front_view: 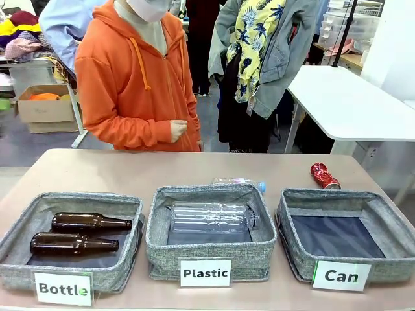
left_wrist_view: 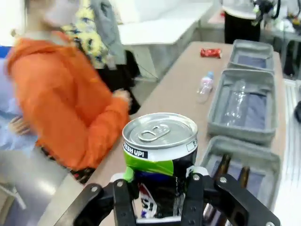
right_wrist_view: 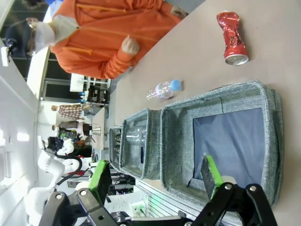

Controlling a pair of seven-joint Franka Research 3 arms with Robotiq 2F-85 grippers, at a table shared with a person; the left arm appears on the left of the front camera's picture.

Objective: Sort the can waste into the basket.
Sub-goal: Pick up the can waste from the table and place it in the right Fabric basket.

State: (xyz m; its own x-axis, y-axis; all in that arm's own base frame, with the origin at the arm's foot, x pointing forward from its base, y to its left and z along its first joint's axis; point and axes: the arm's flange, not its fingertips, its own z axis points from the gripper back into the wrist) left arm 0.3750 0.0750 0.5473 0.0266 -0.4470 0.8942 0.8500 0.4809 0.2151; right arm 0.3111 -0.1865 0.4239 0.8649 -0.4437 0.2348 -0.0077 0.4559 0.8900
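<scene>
In the left wrist view my left gripper [left_wrist_view: 160, 202] is shut on a black can [left_wrist_view: 160, 141] with a silver top and green-white print, held upright in the air off the table's left end. The crushed red can [front_view: 324, 175] lies on the table just behind the grey "Can" basket [front_view: 288, 227], which holds nothing; the red can [left_wrist_view: 210, 52] also shows far off past the basket [left_wrist_view: 235, 49]. My right gripper [right_wrist_view: 156, 181] hangs open short of the Can basket [right_wrist_view: 228, 141], on my side, with the red can [right_wrist_view: 231, 37] beyond it.
The "Plastic" basket [front_view: 162, 249] holds a clear bottle, and the "Bottle" basket [front_view: 16, 259] two brown bottles. A small plastic bottle [front_view: 240, 183] lies behind the middle basket. A person in an orange hoodie [front_view: 136, 84] stands at the far side.
</scene>
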